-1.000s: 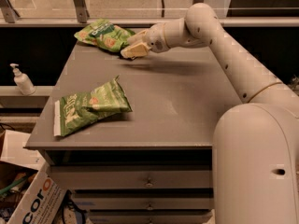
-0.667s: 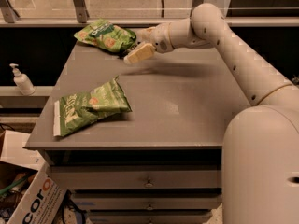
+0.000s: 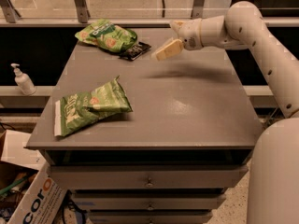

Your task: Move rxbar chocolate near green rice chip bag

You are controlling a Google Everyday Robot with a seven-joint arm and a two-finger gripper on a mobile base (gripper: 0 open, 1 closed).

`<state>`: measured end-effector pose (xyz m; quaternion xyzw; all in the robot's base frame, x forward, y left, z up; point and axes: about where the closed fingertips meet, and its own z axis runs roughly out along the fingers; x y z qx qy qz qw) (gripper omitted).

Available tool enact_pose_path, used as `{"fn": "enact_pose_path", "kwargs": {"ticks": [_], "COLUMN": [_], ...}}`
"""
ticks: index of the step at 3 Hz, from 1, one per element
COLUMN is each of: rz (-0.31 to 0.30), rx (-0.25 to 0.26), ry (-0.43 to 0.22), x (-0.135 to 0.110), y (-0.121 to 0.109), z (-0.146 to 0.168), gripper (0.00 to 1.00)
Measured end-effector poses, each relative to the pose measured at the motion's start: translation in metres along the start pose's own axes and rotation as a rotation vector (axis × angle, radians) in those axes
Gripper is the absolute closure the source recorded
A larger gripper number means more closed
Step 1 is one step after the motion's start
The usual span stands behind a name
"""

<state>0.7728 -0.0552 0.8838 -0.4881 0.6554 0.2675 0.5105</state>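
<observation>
At the back of the gray table (image 3: 187, 115), the rxbar chocolate (image 3: 135, 50) is lying flat, right up against the green rice chip bag (image 3: 106, 34). The gripper (image 3: 165, 40) hangs just right of it, fingers spread, holding nothing.

I count 2 green bags: 1 green rice chip bag (image 3: 106, 35) and 1 longer green bag (image 3: 88, 107). Also 1 rxbar chocolate (image 3: 135, 51), 1 pump bottle (image 3: 22, 80), 1 cardboard box (image 3: 32, 199), and my 1 gripper (image 3: 172, 38), fingers apart, above the table's (image 3: 187, 111) far side.
</observation>
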Motion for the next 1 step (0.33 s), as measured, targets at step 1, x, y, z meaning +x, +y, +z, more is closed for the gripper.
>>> {"fn": "enact_pose_path", "kwargs": {"ticks": [1], "rz": [0.000], "rx": [0.000], "ry": [0.000], "x": [0.0001], "y": [0.0001], "z": [0.0002], "gripper": [0.00]}}
